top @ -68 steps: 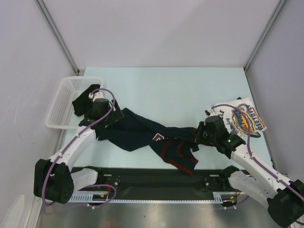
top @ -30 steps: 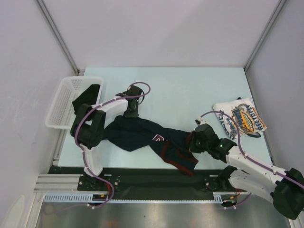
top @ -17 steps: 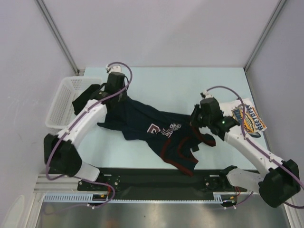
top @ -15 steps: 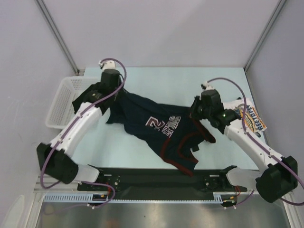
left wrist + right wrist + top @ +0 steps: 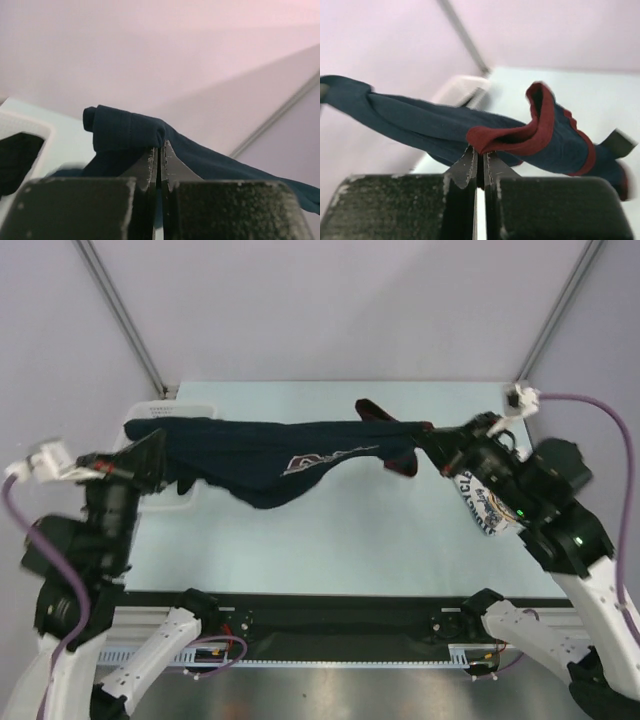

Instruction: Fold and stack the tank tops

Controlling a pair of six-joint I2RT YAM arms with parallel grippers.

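left claw [image 5: 159,156] clamped on navy tank top [image 5: 250,455] | right claw [image 5: 480,162] clamped likewise

navy tank top [image 5: 262,455] with dark-red trim, stretched out aloft, white printed tank top [image 5: 479,504] lying right, partly hidden

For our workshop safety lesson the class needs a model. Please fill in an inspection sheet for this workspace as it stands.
Surface: pale blue table, no spills seen.
Job's things: navy tank top stretched in the air between both grippers; white tank top at the right, partly hidden by the right arm.
Clutter: white basket at the left rear.
Grippers: left gripper shut on navy cloth; right gripper shut on the dark-red trim.
Cables: purple cable looping off each arm.
Surroundings: plain walls, metal corner posts.
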